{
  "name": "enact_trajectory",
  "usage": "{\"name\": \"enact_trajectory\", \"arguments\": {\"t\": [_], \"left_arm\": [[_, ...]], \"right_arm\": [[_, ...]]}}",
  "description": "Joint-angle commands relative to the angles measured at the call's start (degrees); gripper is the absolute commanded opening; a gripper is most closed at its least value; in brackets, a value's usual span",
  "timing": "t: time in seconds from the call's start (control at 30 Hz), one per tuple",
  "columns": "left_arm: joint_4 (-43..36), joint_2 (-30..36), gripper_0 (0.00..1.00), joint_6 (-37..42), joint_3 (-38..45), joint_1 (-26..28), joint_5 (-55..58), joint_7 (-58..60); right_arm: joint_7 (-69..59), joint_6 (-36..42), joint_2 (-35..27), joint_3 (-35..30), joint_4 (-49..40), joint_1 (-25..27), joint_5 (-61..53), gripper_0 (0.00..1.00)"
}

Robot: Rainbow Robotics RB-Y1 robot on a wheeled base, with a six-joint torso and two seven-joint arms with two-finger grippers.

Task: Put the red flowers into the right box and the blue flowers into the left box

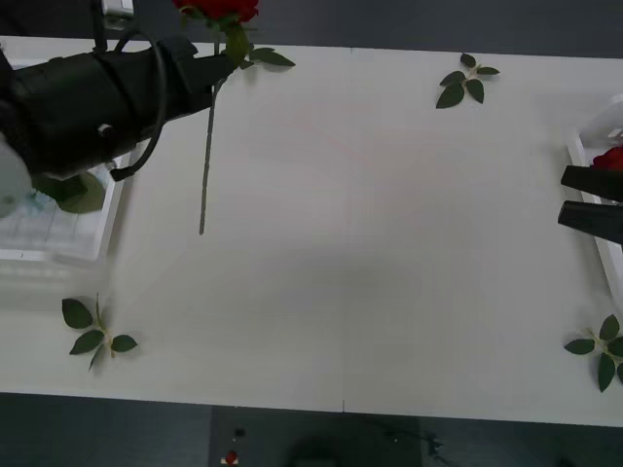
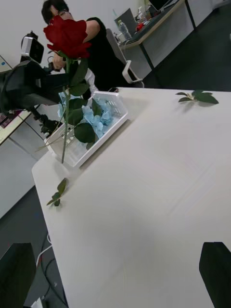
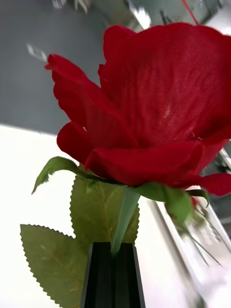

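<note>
The left gripper (image 3: 114,269) is clamped on a red rose (image 1: 220,9), just under its bloom. It holds the rose up in the air over the far left part of the table (image 1: 370,253), so the stem hangs down. The left box (image 2: 109,122), at the left edge, has blue flowers (image 2: 94,118) inside. The right gripper (image 1: 590,199) waits with its jaws apart by the right box (image 1: 596,229) at the right edge. The rose belongs over there.

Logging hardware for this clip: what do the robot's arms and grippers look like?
The left arm is bulky matte black with a black cable looped across it. The left gripper has flat black jaws. The right gripper has two tapered black jaws, without markings.
</note>
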Motion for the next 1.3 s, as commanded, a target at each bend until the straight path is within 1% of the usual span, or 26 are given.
{"name": "enact_trajectory", "arguments": {"t": [0.03, 0.07, 0.17, 0.27, 0.33, 0.4, 0.47, 0.57, 0.77, 0.83, 0.97, 1.17, 1.3], "left_arm": [[-1.85, -3.51, 0.0, 12.63, 10.2, -1.29, 11.54, -9.01], [-1.67, -3.95, 0.0, 14.21, 11.16, -1.38, 13.12, -10.24], [1.32, -5.71, 0.0, 19.22, 14.15, -1.38, 22.53, -19.47], [5.71, -8.08, 0.0, 21.68, 14.24, -1.38, 30.17, -31.95], [8.09, -9.49, 0.0, 22.3, 13.54, -1.29, 32.99, -38.01], [11.95, -11.68, 0.0, 22.56, 11.52, -1.29, 36.06, -47.68], [14.68, -13.7, 0.0, 22.56, 9.58, -1.29, 37.47, -53.57], [19.25, -17.75, 0.0, 20.19, 5.89, -1.38, 39.31, -62.62], [26.37, -24.25, 0.0, 14.13, -0.79, -1.29, 43.97, -71.68], [29.53, -26.36, 0.0, 12.02, -3.07, -1.38, 47.4, -74.58], [33.22, -29.08, 0.0, 10.08, -5.71, -1.47, 51.71, -77.57], [35.6, -31.19, 0.0, 7.53, -9.31, -1.47, 58.3, -77.92], [35.95, -32.42, 0.0, 7.53, -10.9, -1.56, 59.44, -77.65]], "right_arm": [[0.84, -1.87, -0.84, 2.09, -2.67, 1.62, -2.79, 1.0], [0.84, -1.78, -0.84, 2.53, -2.67, 1.62, -3.32, 1.0], [0.84, -1.52, -0.31, 5.08, -2.85, 1.54, -4.81, 1.0], [0.84, -1.34, 1.1, 5.78, -3.46, 1.62, -4.37, 1.0], [0.84, -1.34, 1.98, 5.96, -3.73, 1.54, -4.11, 1.0], [0.84, -1.17, 3.38, 6.57, -3.99, 1.1, -4.02, 1.0], [0.84, -0.9, 4.61, 7.19, -4.08, 0.57, -4.02, 1.0], [0.84, -0.38, 7.34, 8.15, -3.99, -0.22, -4.02, 1.0], [0.84, -0.11, 11.47, 8.94, -3.73, -1.72, 0.55, 1.0], [0.84, -0.11, 12.61, 9.12, -3.46, -2.24, 2.13, 1.0], [0.84, -0.11, 13.84, 9.65, -3.02, -3.12, 3.89, 1.0], [0.84, -0.2, 14.28, 9.65, -2.14, -3.65, 8.28, 1.0], [0.84, -0.29, 14.9, 9.73, -1.09, -3.65, 10.57, 1.0]]}}
